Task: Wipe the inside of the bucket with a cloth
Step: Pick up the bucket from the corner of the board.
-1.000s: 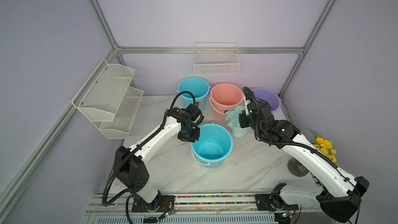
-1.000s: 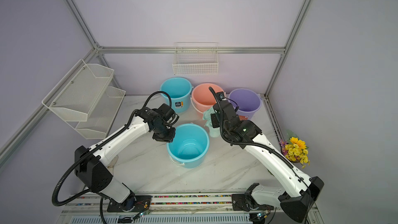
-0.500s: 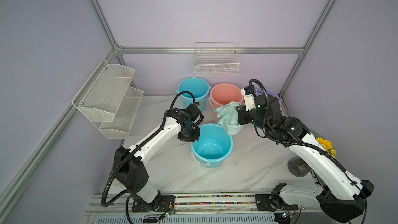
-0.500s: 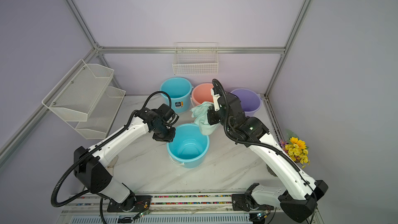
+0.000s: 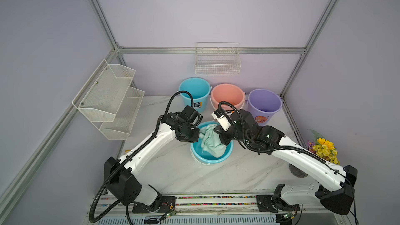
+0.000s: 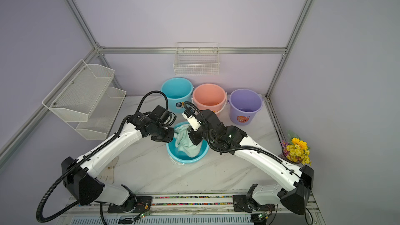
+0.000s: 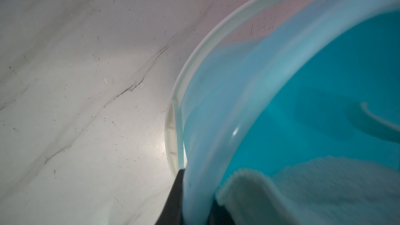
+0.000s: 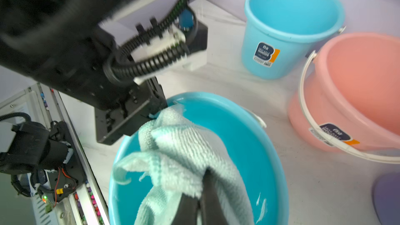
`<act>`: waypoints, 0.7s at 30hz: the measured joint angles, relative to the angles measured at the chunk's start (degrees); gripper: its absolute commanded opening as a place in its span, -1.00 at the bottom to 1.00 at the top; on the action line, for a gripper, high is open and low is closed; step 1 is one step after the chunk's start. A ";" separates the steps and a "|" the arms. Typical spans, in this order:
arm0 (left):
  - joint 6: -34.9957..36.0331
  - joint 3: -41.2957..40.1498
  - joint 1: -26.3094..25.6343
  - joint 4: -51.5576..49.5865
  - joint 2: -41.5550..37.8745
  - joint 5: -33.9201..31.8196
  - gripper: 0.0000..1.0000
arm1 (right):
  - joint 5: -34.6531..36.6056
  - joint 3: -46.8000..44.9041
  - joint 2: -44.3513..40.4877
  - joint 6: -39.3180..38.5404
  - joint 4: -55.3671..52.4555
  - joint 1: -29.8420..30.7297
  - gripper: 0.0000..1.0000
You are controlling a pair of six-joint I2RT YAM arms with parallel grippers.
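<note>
Cloth (image 8: pixel 179 148), pale mint-green, hangs bunched into the near blue bucket (image 8: pixel 249 139) on the marble table (image 5: pixel 173 169) — the right gripper (image 8: pixel 198 191) pinches it from above, jaws pressed together on the fabric. The left gripper (image 7: pixel 194 204) clamps the bucket's rim, one finger inside, one outside.

Robot lab test cell: aluminium frame (image 5: pixel 212 50), lilac wall panels (image 5: pixel 205 7), marble tabletop (image 5: pixel 216 176).

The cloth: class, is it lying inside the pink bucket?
No: the cloth hangs into the near blue bucket, held by the right gripper, while the pink bucket stands apart from it.
</note>
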 measured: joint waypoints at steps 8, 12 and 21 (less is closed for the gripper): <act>0.46 -2.36 -0.79 2.32 -2.91 0.04 -1.00 | -1.49 -12.33 0.72 -17.46 11.93 1.01 -1.00; 0.79 -3.04 -1.53 3.74 -5.18 0.07 -1.00 | -3.02 -15.39 2.64 -31.01 16.17 2.29 -1.00; 3.30 -4.92 -4.09 6.38 -7.21 -0.59 -1.00 | -2.73 -17.27 11.98 -57.31 22.64 2.54 -1.00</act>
